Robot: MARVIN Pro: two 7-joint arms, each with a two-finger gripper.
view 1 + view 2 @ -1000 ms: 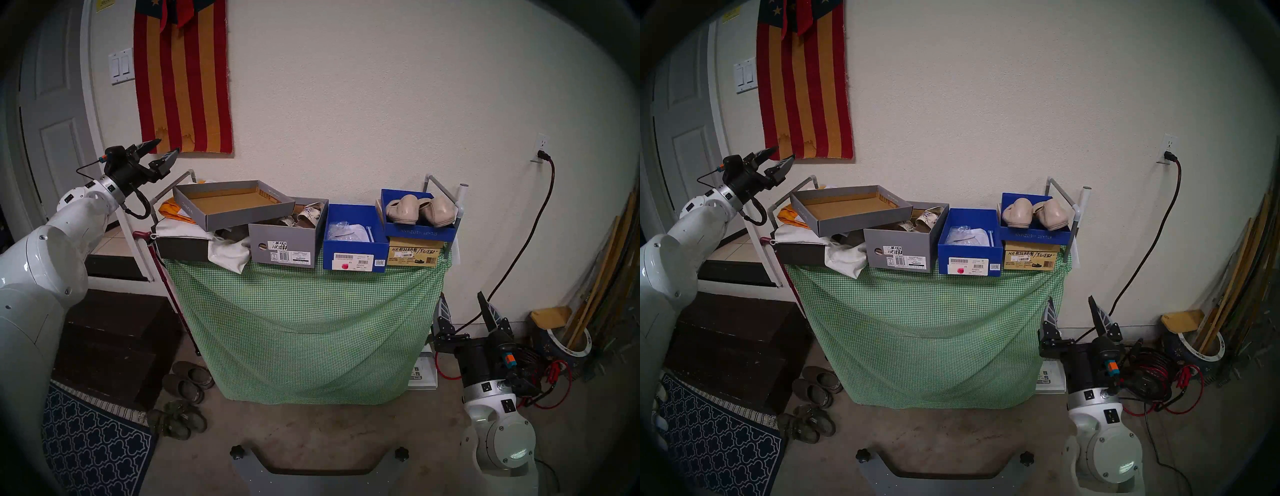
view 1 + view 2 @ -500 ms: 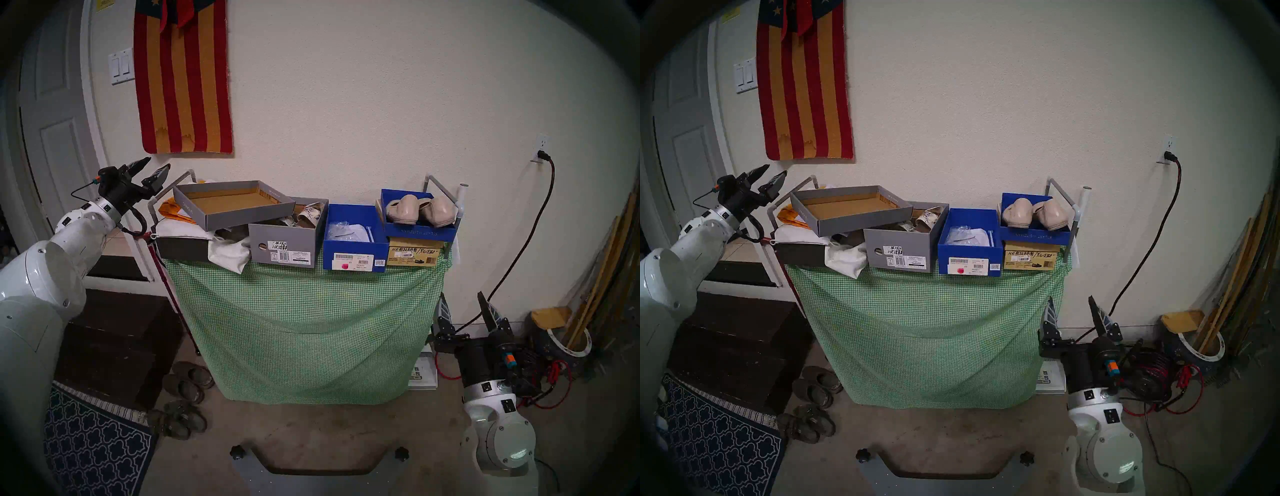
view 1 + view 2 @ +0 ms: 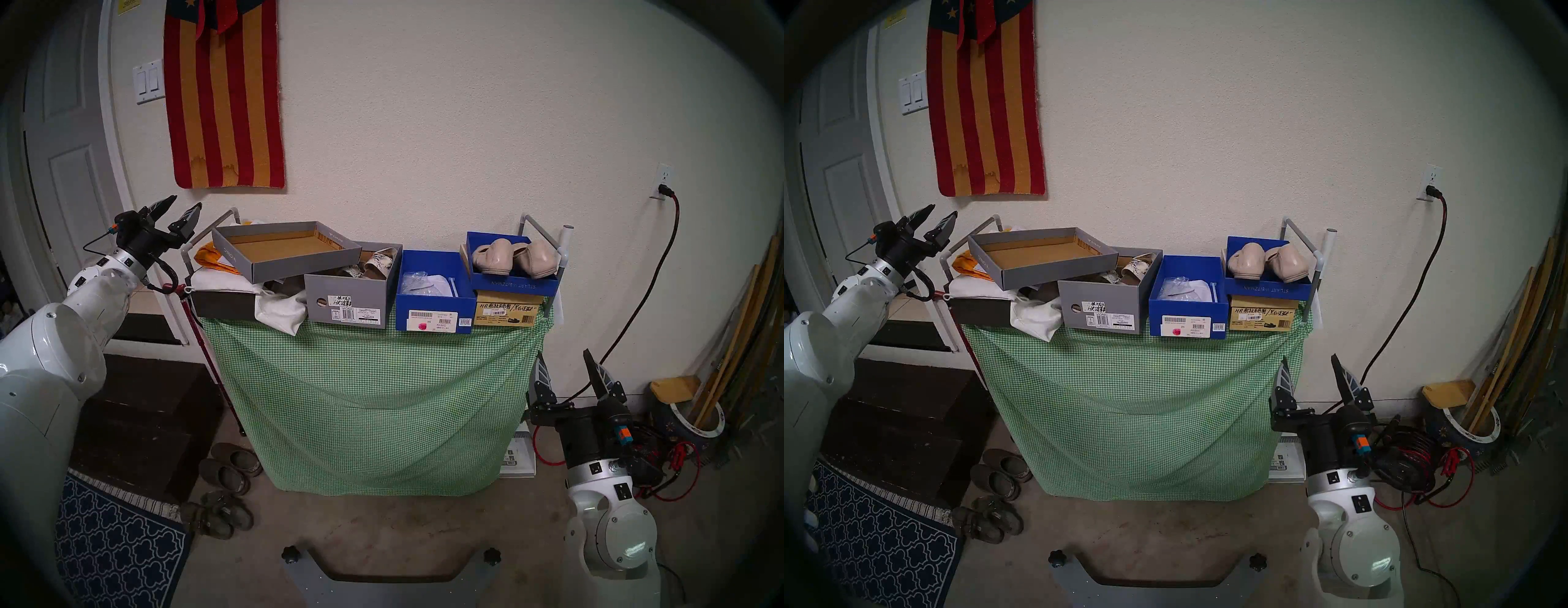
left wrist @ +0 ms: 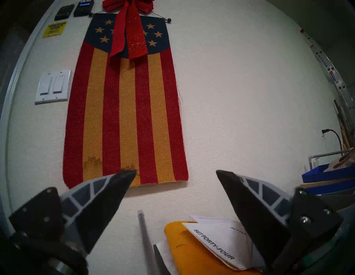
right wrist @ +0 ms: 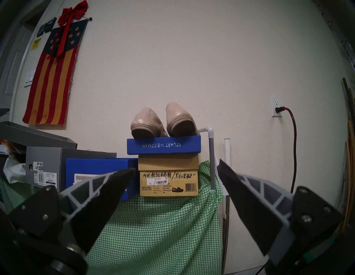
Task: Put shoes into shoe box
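Left gripper [image 3: 183, 204]: fingers spread, nothing between them, up off the rack's left end, tips aimed at the striped flag [image 3: 225, 102] on the wall.
Right gripper [image 3: 564, 369]: fingers spread wide and empty, low beside the rack's right end, pointing up toward the stacked boxes.
Rack [image 3: 373, 382]: draped in a green checked cloth, boxes lined along its front edge.
In the way, left end: a grey pipe rail [image 3: 210, 231] stands between the left gripper and the boxes; orange cloth [image 4: 192, 249] and white paper lie just past it.
Grey shoe box [image 3: 348, 297]: open, front edge, left of centre; snake-print sandals [image 3: 373, 263] lie inside.
Grey lid [image 3: 284, 250]: upturned, tilted, resting over the grey box's left part.
Blue shoe box [image 3: 435, 312]: open, right of centre; only white paper and clear plastic show inside.
Beige flats [image 3: 513, 257]: side by side in an upturned blue lid [image 3: 513, 286], which sits on a tan box [image 3: 507, 314] at the right end, heels toward the robot.
Floor, left: grey-brown slip-ons [image 3: 231, 465] beside dark steps.
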